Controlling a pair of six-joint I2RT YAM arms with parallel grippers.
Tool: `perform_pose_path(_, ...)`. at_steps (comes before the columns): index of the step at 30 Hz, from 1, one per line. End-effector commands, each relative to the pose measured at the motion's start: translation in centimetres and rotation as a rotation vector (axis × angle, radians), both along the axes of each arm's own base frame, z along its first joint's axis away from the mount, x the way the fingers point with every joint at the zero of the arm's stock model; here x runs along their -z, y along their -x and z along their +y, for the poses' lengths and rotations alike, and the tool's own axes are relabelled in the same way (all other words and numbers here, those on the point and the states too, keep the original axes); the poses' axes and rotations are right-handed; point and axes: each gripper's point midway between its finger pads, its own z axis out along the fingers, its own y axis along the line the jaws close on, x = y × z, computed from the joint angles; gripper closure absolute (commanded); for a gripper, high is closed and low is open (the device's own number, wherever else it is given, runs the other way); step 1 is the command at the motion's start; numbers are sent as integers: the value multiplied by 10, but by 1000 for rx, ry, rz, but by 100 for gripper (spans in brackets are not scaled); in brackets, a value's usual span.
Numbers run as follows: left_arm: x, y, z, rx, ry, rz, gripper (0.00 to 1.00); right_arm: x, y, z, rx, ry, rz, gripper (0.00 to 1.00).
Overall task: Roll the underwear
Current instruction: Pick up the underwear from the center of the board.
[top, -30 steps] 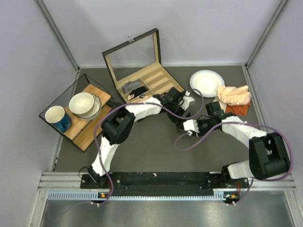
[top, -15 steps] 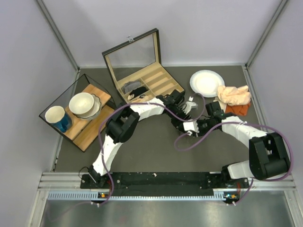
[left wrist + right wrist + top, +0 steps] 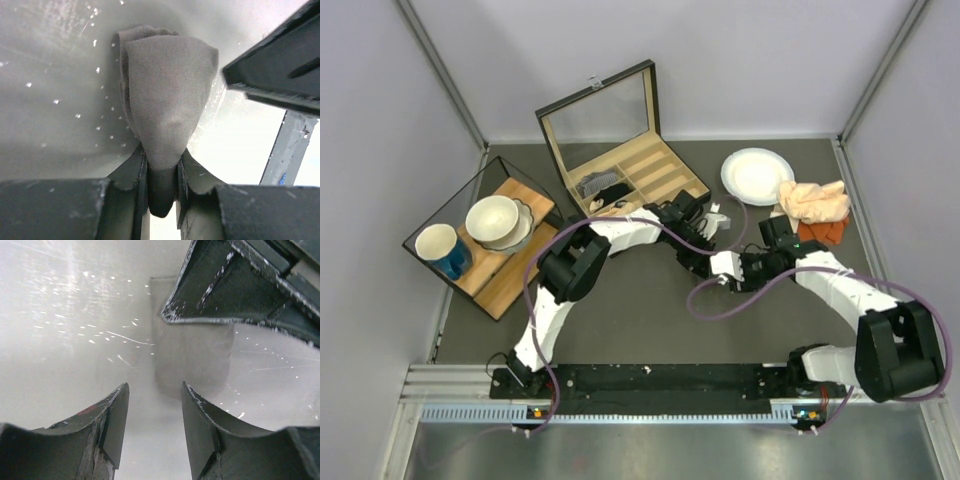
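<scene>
The underwear (image 3: 167,85) is a dark grey-brown bunched fold of cloth lying on the grey table. In the left wrist view my left gripper (image 3: 162,160) is shut on its near end, with cloth pinched between the two fingers. My right gripper (image 3: 154,390) stands open just short of the same cloth (image 3: 192,357), with nothing between its fingers. In the right wrist view the left gripper's dark fingers (image 3: 235,285) lie over the cloth. From above, the two grippers (image 3: 694,254) (image 3: 713,272) meet at the table's middle and hide the underwear.
An open wooden box with a glass lid (image 3: 655,165) stands behind, with small grey striped rolls (image 3: 600,185) in one compartment. To the right are a white plate (image 3: 757,175) and peach and orange cloths (image 3: 815,205). At the left is a wire rack (image 3: 505,280) with a bowl (image 3: 492,220) and a blue mug (image 3: 442,250).
The left gripper has closed from wide open onto the underwear. The right gripper's jaws have parted a little, and its arm has shifted slightly to the right.
</scene>
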Motion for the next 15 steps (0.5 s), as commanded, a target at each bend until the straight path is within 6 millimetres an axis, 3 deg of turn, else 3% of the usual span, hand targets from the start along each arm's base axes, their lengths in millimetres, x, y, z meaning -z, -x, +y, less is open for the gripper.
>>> perform_pose_path(1,-20,-21,23,-86,-25,-98,100,-38,15,9,55,-82,60,52)
perform_pose_path(9,-71,-61,51,-197,3,-232,100,-96,20,13,211,-208,75,48)
perform_pose_path(11,-84,-69,59,-211,0,-266,100,-103,17,10,264,-237,93,48)
perform_pose_path(15,-110,-111,82,-293,-47,-384,100,-107,13,4,310,-270,111,48)
